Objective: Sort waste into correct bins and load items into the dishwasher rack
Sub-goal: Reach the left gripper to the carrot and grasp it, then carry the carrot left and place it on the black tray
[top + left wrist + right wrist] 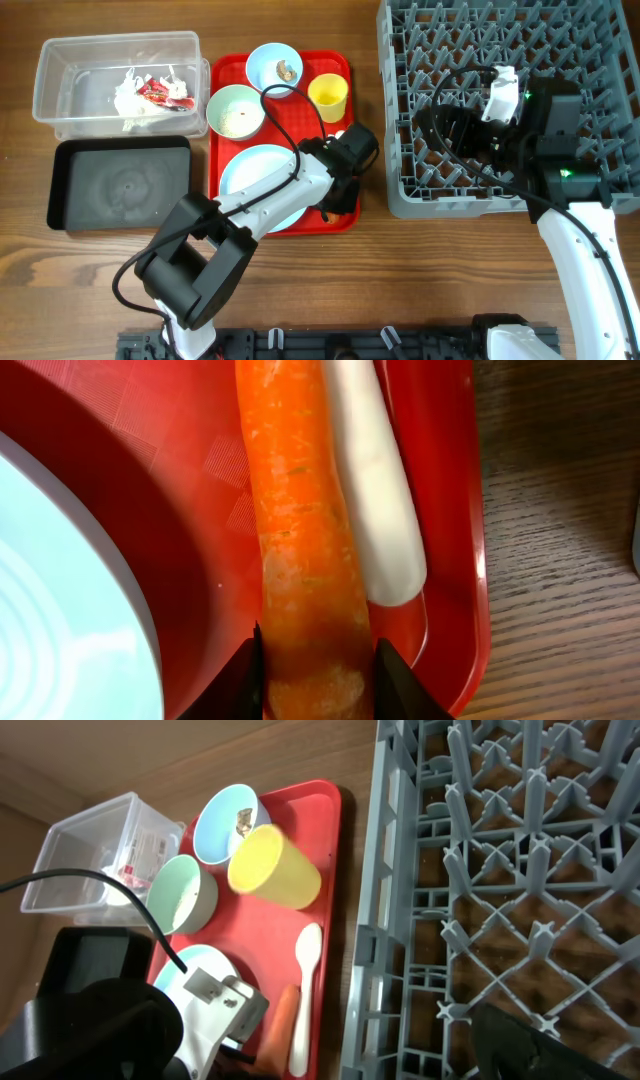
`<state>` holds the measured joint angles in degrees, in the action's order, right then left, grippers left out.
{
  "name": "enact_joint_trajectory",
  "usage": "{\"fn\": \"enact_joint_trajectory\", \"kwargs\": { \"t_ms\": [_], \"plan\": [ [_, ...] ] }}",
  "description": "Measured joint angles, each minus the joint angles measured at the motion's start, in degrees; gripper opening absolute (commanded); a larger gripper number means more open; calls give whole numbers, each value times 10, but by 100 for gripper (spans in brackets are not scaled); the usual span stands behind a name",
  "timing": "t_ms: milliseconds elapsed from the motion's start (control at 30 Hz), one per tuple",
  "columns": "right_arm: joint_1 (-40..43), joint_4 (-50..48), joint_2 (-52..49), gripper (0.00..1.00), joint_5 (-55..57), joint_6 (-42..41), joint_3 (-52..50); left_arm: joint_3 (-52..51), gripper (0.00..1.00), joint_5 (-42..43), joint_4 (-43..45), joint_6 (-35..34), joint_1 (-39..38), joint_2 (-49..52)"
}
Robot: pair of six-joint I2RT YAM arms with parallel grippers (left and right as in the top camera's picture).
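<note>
The orange carrot (305,540) lies along the right edge of the red tray (440,480), beside the white spoon (380,490). My left gripper (315,660) is shut on the carrot's near end, a black finger pressed against each side. In the overhead view this gripper (343,195) sits at the tray's lower right corner, next to the light blue plate (255,175). My right gripper (455,130) hovers open over the grey dishwasher rack (500,40) with nothing in it. Both of its fingers (530,1045) show in its wrist view.
The clear tub (60,80) at the far left holds white tissue and a red wrapper (160,93). The black tray (120,185) lies just in front of it. A blue bowl (273,68), a green bowl (235,110) and a yellow cup (328,95) stand on the red tray.
</note>
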<state>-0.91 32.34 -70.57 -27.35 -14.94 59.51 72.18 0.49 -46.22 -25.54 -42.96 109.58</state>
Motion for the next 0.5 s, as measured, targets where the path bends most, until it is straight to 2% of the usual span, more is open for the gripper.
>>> {"fn": "enact_joint_trajectory", "kwargs": {
  "t_ms": [100, 300, 500],
  "plan": [
    [0, 0, 0, 100, 0, 0, 0, 0, 23, 0, 0, 0, 0, 0],
    [0, 0, 0, 100, 0, 0, 0, 4, 12, 0, -12, 0, 1, 0],
    [0, 0, 0, 100, 0, 0, 0, 69, 12, 0, -110, 4, 28, -1]
  ]
}}
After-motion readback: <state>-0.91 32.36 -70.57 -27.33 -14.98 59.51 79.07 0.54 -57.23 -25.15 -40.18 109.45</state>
